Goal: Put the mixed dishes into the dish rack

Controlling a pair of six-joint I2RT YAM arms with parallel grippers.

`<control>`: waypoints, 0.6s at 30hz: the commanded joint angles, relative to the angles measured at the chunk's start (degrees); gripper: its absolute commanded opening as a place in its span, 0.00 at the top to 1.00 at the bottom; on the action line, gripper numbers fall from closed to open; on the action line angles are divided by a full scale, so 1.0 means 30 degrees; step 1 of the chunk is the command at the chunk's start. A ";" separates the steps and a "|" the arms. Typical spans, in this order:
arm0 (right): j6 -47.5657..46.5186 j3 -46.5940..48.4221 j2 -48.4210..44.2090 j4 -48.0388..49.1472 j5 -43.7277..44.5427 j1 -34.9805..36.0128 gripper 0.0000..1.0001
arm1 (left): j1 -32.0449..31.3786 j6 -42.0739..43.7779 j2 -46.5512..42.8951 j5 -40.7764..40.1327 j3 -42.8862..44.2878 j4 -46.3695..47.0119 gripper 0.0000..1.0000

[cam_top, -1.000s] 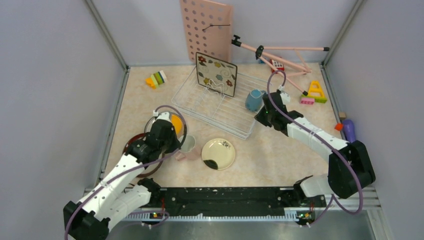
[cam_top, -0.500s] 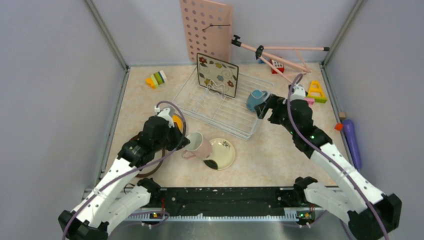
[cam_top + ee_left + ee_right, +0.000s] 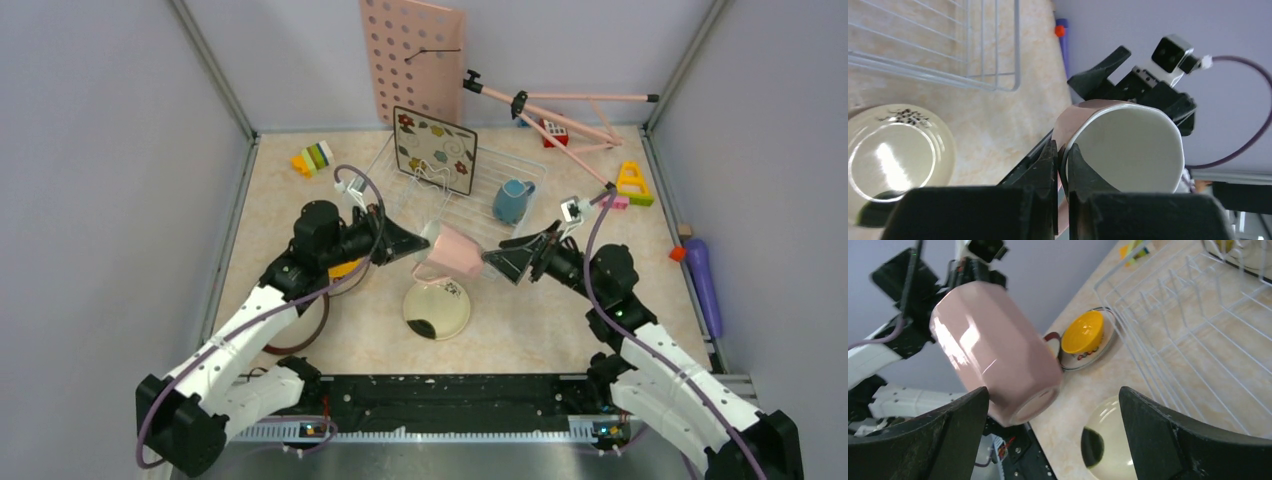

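Note:
My left gripper (image 3: 425, 243) is shut on the rim of the pink cup (image 3: 452, 252), holding it on its side in the air above the table. In the left wrist view its fingertips (image 3: 1062, 150) pinch the cup wall (image 3: 1128, 145). My right gripper (image 3: 503, 260) stands wide open just right of the cup's base. In the right wrist view the cup's base (image 3: 1035, 402) lies ahead between the open fingers (image 3: 1053, 395), nearer the left one. In the dish rack (image 3: 480, 225) are the blue cup (image 3: 512, 200) and the upright square flowered plate (image 3: 433, 148).
A cream plate with a black blotch (image 3: 437, 307) lies under the cup. The orange bowl (image 3: 1083, 332) sits on a plate at the left, with a dark-red-rimmed plate (image 3: 300, 335) nearby. Toy blocks (image 3: 313, 158), a pink tripod (image 3: 560, 115) and a pegboard (image 3: 410, 60) stand at the back.
My left gripper has lifted the pink cup off the table and carried it right. My right gripper has opened, left the blue cup in the rack and swung towards the pink cup.

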 commanded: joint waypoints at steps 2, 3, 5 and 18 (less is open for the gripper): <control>0.1617 -0.0503 0.0373 0.6238 -0.1116 0.1388 0.01 | 0.0080 -0.7493 0.1226 0.2903 -0.0607 1.1195 1.00; 0.2091 -0.0431 0.0688 0.6383 -0.0772 0.1526 0.01 | 0.0069 -0.7996 0.1481 0.2937 -0.0790 1.2203 1.00; 0.3475 -0.0583 0.1310 0.8045 -0.0570 0.1803 0.01 | 0.0065 -0.8457 0.1825 0.2860 -0.0896 1.3138 1.00; 0.5233 -0.0782 0.2866 1.2520 0.2051 0.3154 0.01 | 0.0045 -0.8921 0.2782 0.3211 -0.1010 1.4026 1.00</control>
